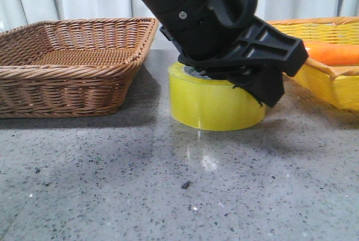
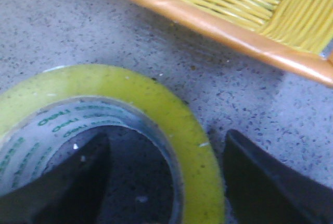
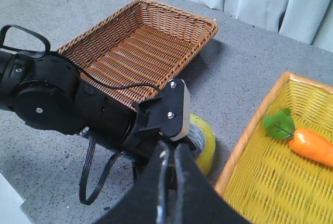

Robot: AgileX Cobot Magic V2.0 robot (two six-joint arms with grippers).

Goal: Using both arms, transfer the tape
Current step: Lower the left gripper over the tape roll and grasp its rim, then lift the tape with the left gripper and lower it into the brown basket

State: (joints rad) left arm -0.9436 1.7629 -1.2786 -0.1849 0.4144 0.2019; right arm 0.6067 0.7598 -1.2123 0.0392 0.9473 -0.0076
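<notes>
Left gripper (image 2: 164, 182) straddles tape roll (image 1: 216, 103) wall: one finger in core, one outside, jaws apart, unclamped. Right gripper (image 3: 169, 182) closed, well above.

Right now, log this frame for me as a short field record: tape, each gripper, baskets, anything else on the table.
tape: yellow roll lying flat on the speckled table, between the two baskets
left gripper: open, lowered over the roll, one finger inside the core, the other outside the wall; not closed on it
right gripper: fingers together, holding nothing, raised above the scene
brown basket: wicker, on the robot's left, nothing visible inside
yellow basket: on the right, holds the orange carrot
</notes>
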